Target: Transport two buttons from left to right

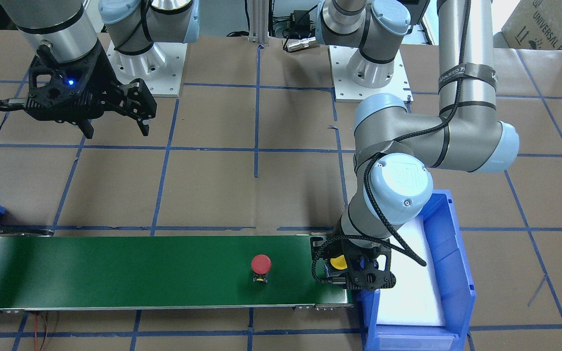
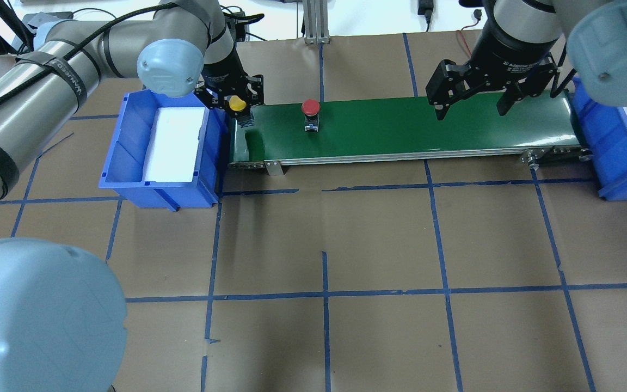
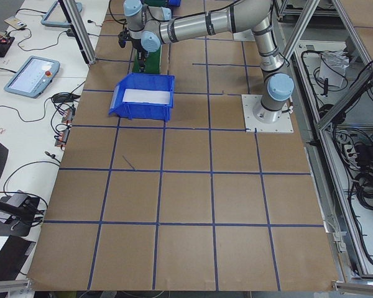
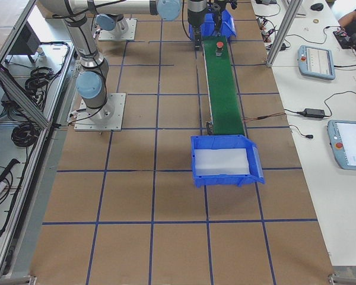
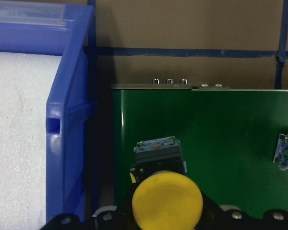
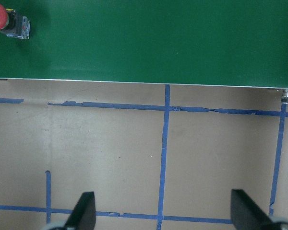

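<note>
1. Front-facing view: the left pincer (image 1: 352, 267) is pinching the yellow button (image 1: 338, 262) over the green belt (image 1: 115, 270) at its end on the view's right, just beside the blue bin (image 1: 449, 243). The red button (image 1: 261, 264) stands upright on the belt nearer its middle, touched by nothing. The right pincer (image 1: 116, 132) hangs spread and empty at the view's left.
2. Overhead view: the yellow cap sits at the belt's left end. The right pincer is spread above the belt's right part, well apart from the red button, and a second bin (image 2: 613, 163) waits past the right end.
3. Side views: both pincers are too small to judge. Only the red cap is plain, at the belt's far end in the right-side view.
4. Left wrist view: the yellow dome fills the gap between the fingers and the grey-black body shows beyond it. I cannot tell whether it rests on the belt or hangs just above.
5. Right wrist view: the fingers (image 6: 86, 213) stand wide apart over the bench (image 6: 110, 153) with nothing between them.
6. Handling, as a judgement: the buttons look light, rigid and top-heavy, so likely to tip if nudged. The smooth dome would probably slip, so the squarer body under the cap seems the surer hold
</note>
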Tool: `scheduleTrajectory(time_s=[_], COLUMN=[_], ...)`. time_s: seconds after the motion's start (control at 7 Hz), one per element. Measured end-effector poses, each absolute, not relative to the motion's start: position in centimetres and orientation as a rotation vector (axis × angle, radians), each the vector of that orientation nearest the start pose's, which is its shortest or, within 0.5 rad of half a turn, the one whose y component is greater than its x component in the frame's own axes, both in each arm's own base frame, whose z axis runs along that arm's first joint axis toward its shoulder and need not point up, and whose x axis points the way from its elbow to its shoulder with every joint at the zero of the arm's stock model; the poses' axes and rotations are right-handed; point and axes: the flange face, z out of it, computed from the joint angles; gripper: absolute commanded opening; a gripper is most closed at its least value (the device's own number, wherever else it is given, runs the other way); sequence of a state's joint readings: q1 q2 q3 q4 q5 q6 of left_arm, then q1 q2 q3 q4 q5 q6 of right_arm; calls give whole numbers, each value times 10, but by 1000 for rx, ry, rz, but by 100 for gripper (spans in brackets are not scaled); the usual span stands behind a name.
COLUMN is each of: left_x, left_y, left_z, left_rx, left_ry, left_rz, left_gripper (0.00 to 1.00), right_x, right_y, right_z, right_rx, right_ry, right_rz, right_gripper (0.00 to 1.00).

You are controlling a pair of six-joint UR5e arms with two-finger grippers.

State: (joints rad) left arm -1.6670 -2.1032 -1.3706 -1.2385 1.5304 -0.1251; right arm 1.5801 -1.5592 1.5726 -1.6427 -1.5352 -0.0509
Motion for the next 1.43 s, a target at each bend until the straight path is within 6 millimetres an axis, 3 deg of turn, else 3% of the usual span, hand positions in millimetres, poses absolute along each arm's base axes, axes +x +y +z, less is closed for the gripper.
scheduleTrajectory(time_s=[0.14, 0.29, 0.43, 0.71, 0.86, 1.14, 1.43], left_x=[-203, -204, -204, -204, -204, -200, -183], left_y=[-669, -669, -668, -664, -663, -648, -607], left_z=[296, 295, 292, 285, 293, 342, 406], left_rx=[-50, -51, -49, -43, -41, -41, -1], left_ry=[3184, 3192, 3198, 3203, 3205, 3206, 3191], left_rz=[5, -14, -21, -18, -35, -75, -31], left_gripper=[35, 76, 100, 100, 100, 100, 100], right_x=[141, 141, 143, 144, 144, 143, 140], right_y=[-501, -501, -502, -503, -503, -503, -508], right_z=[488, 488, 488, 488, 488, 488, 486], right_rx=[-102, -106, -106, -94, -88, -79, -109], right_ry=[3104, 3103, 3088, 3033, 3028, 3037, 3073], right_rz=[-90, -90, -92, -94, -95, -97, -124], right_gripper=[100, 100, 100, 100, 100, 100, 100])
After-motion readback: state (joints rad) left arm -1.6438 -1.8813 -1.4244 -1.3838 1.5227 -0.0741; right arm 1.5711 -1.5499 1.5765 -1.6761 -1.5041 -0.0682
